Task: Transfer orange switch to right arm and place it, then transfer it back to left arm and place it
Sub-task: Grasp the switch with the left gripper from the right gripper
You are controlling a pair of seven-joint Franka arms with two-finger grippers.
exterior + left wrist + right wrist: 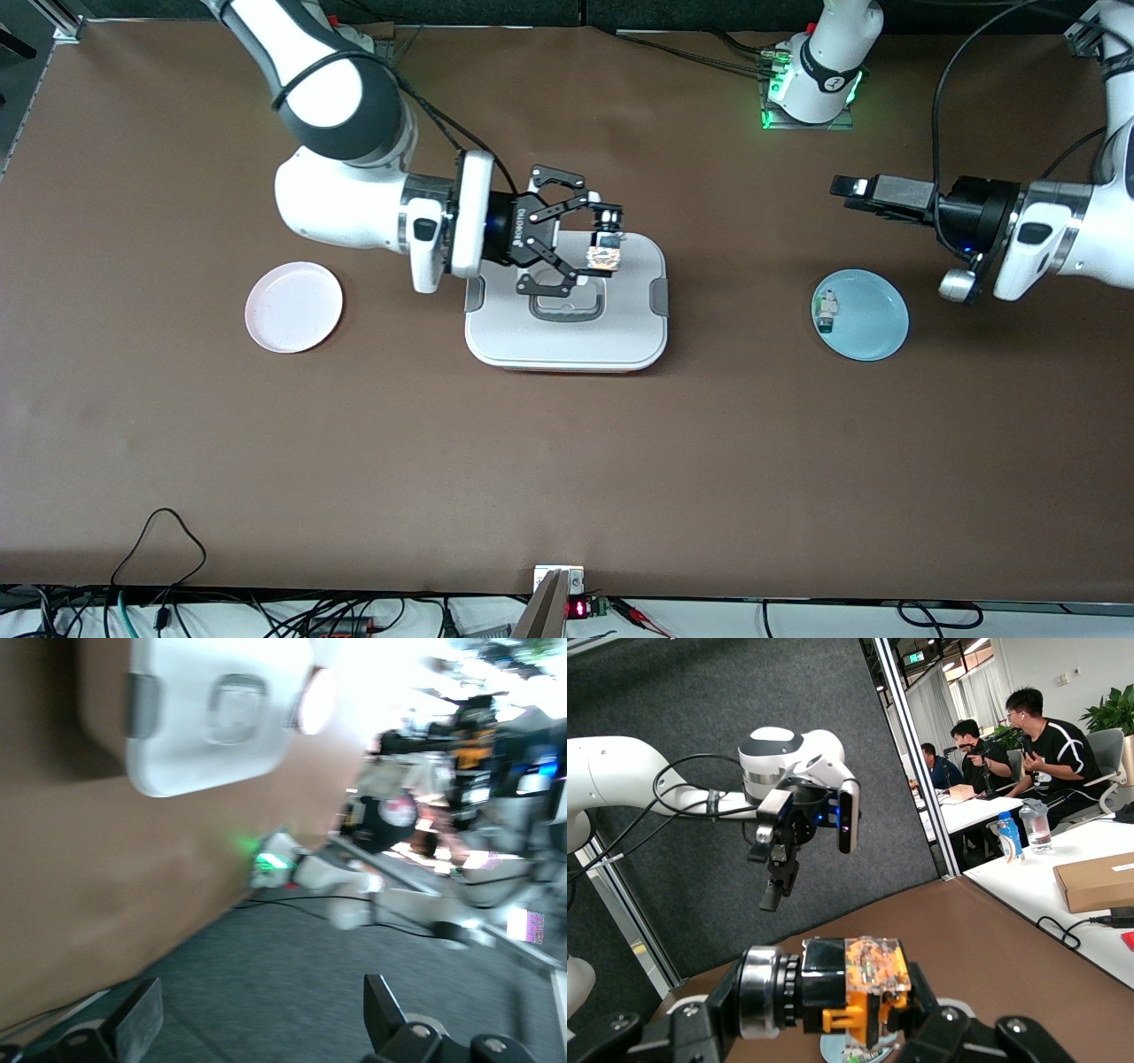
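The orange switch (605,257) is a stubby part with a black body, a silver end and an orange end. My right gripper (602,252) is shut on it, up in the air over the white box (567,330). In the right wrist view the orange switch (859,988) lies crosswise between the right gripper's (833,1001) fingers. My left gripper (846,188) hangs open and empty over bare table near the blue plate (877,321), pointing toward the right arm. In the left wrist view its fingers (137,1023) stand wide apart, with the box (213,726) farther off.
A small white-and-green switch (827,312) lies on the blue plate near the left arm's end. A pink plate (294,307) sits empty toward the right arm's end. The box has grey side latches (659,297). Cables run along the table edge nearest the front camera.
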